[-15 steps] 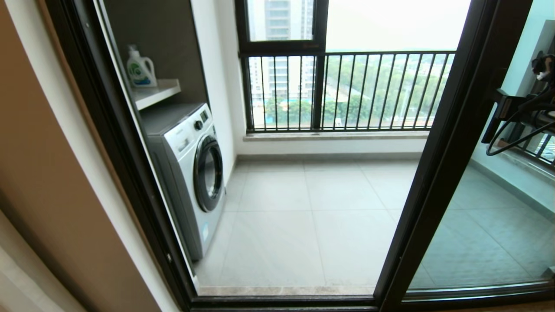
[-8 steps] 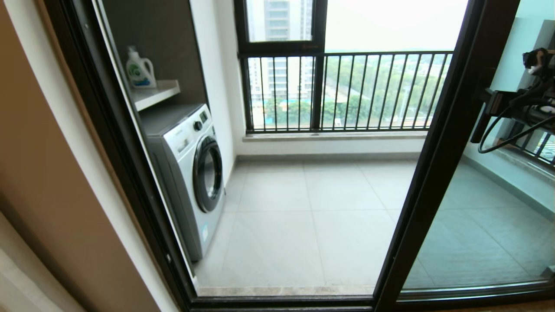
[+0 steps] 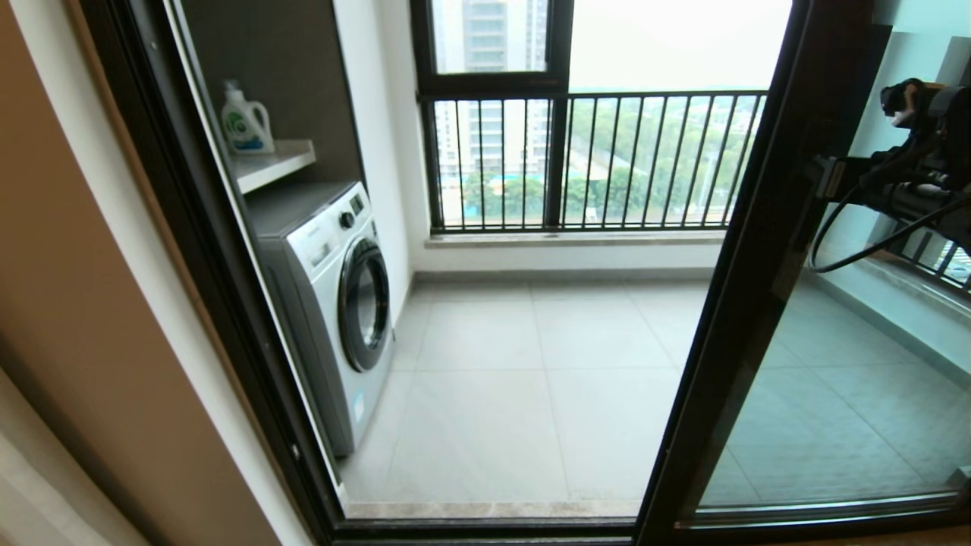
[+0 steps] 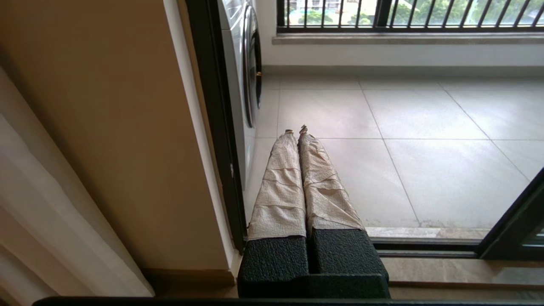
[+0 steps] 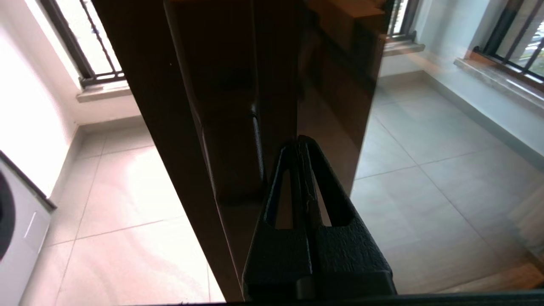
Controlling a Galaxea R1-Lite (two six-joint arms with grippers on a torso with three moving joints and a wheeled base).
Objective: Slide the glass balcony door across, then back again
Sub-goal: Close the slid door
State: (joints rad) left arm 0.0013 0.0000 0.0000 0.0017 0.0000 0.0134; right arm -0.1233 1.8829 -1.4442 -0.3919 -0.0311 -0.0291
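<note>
Head view shows the glass balcony door (image 3: 758, 303) at right of frame, doorway mostly uncovered. My right gripper (image 5: 300, 146), fingers pressed together and empty, touches the stile just beside the pull handle (image 5: 256, 140). With only a push, it could skid off the smooth frame. My left gripper (image 4: 296, 131), also pressed together, idles at lower left.

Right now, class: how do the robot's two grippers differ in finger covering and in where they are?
1. The left gripper has fingers wrapped in pale crinkled tape; the right gripper has bare black fingers.
2. The left gripper hangs low by the white front-loading washing machine, touching nothing; the right gripper is raised, its tips at the dark-framed glass balcony door beside its slim handle.

Shared: both are shut, empty, with black textured bases.
</note>
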